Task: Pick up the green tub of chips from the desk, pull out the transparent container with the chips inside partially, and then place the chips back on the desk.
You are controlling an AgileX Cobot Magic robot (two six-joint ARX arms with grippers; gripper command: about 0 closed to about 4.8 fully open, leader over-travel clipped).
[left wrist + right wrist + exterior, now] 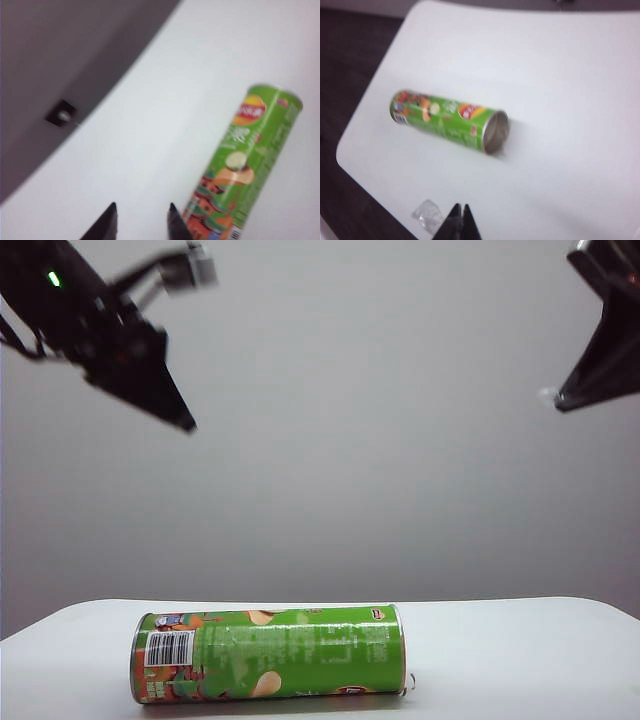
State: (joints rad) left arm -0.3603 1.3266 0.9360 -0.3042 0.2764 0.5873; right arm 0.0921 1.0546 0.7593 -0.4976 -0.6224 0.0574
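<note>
I see the long bright-green cylindrical chip can [268, 654] lying on its side on the plain white matte desk [520, 650]. My left gripper [142, 220] hangs high above it, jaws slightly parted around nothing. My right gripper [459, 219], also high, is closed on a small clear scrap.

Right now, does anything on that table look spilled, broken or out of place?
Nothing looks spilled or broken. The green tub of chips lies on its side on the desk, intact. Both grippers hang well above it: the left gripper slightly open, the right gripper shut. A small clear scrap sits at the tip of the right gripper; I can't identify it.
</note>
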